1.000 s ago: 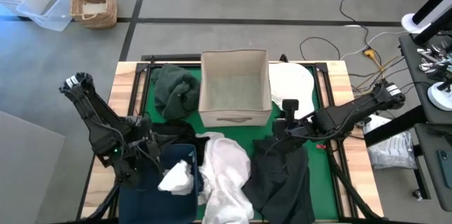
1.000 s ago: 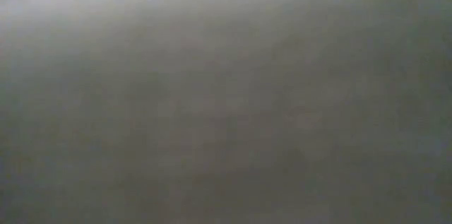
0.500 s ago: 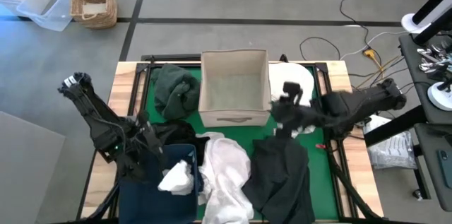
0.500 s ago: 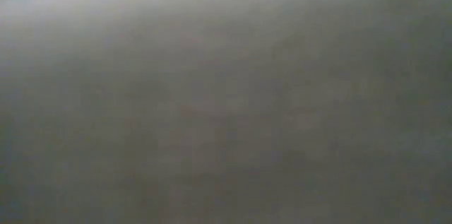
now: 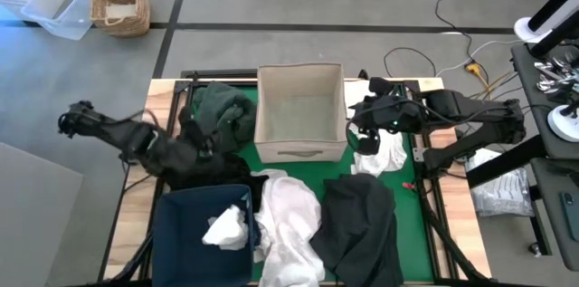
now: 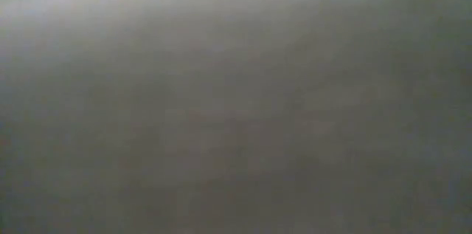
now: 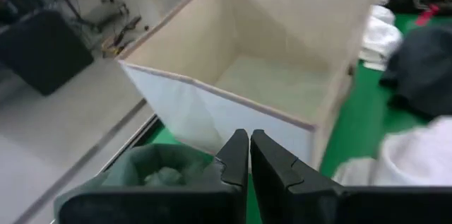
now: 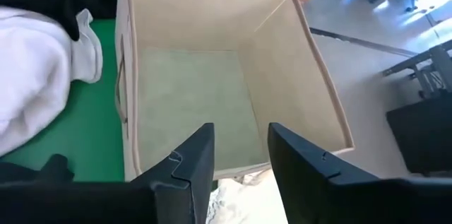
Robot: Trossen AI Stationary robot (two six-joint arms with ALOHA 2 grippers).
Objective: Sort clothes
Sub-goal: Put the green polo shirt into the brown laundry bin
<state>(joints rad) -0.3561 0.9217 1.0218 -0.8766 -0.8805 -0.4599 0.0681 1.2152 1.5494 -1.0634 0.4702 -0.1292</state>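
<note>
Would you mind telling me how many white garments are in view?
3: one in the navy bin, one beside it at the table's front, one under the right gripper. Others may be hidden.

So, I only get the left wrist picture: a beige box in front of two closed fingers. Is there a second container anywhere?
Observer: Yes. The high view shows a navy bin at the table's near left corner, with a white garment lying in it.
Visitor: And where's the other arm?
Observer: The right gripper is on the opposite side of the beige box from the left gripper, above a small white garment beside the box.
Visitor: Are any clothes lying loose?
Observer: A charcoal garment lies spread on the green mat, next to a white pile.
</note>
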